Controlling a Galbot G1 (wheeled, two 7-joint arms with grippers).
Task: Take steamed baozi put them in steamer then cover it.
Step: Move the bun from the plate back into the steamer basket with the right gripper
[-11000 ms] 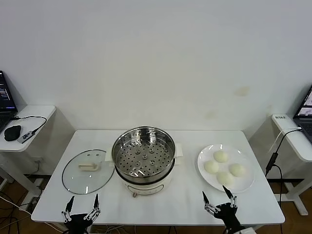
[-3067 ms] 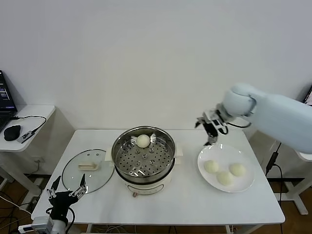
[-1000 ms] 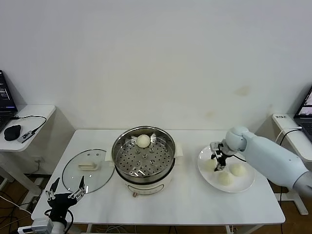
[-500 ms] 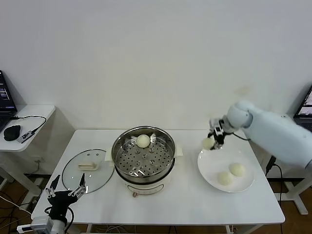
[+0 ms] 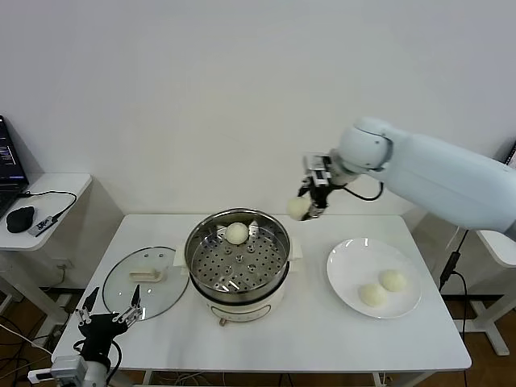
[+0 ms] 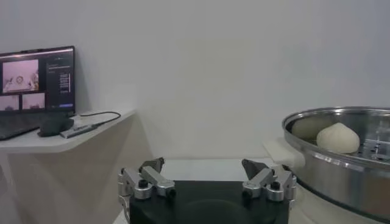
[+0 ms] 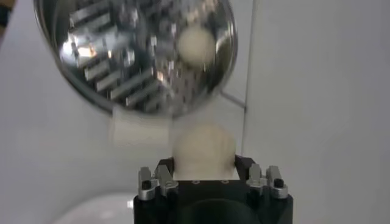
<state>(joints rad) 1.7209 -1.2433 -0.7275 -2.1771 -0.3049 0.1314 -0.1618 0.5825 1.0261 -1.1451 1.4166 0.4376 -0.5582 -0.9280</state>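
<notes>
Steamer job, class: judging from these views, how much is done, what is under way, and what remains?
Done: one baozi sits in the steamer. Under way: the right gripper carries a second baozi near the steamer's rim. Left: two baozi on the plate, and the cover lying beside the steamer. The left gripper waits open.

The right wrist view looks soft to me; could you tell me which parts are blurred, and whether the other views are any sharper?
Right wrist view: the steamer and the held baozi are smeared, and the perforated tray glares. Head view: evenly lit and sharp, except for the blurred right arm and gripper. Left wrist view: dimmer, though the steamer's rim stays crisp.
</notes>
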